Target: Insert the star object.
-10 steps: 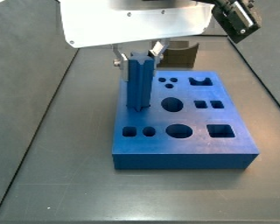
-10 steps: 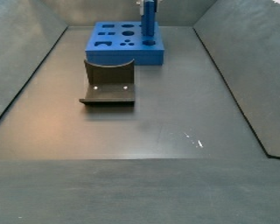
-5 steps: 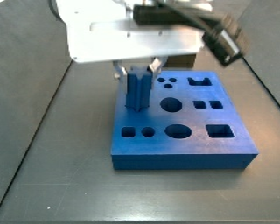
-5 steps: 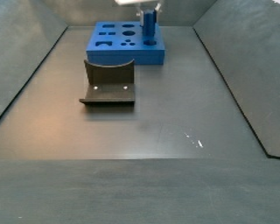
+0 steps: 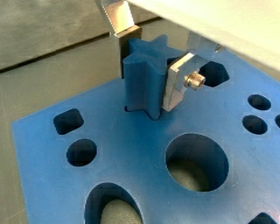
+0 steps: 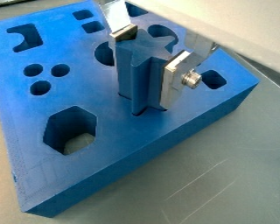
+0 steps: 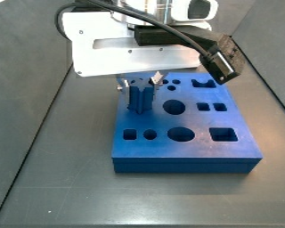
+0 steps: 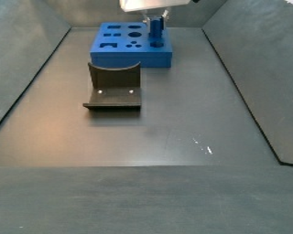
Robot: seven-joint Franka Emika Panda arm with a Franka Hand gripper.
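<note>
The star object is a blue ridged peg standing upright with its lower end in the star-shaped hole of the wide blue block. My gripper is shut on it, one silver finger pressed on each side near its top. The same grip shows in a wrist view on the peg. In a side view the gripper sits low over the block, and only a short part of the peg shows. In a side view the peg stands at the block's right edge.
The blue block has several other holes, round, square and hexagonal. The dark fixture stands on the floor in front of the block. Grey walls enclose the dark floor.
The arm has come down. The star object has sunk deeper into its hole, so less of it stands above the block. The block has not moved.
</note>
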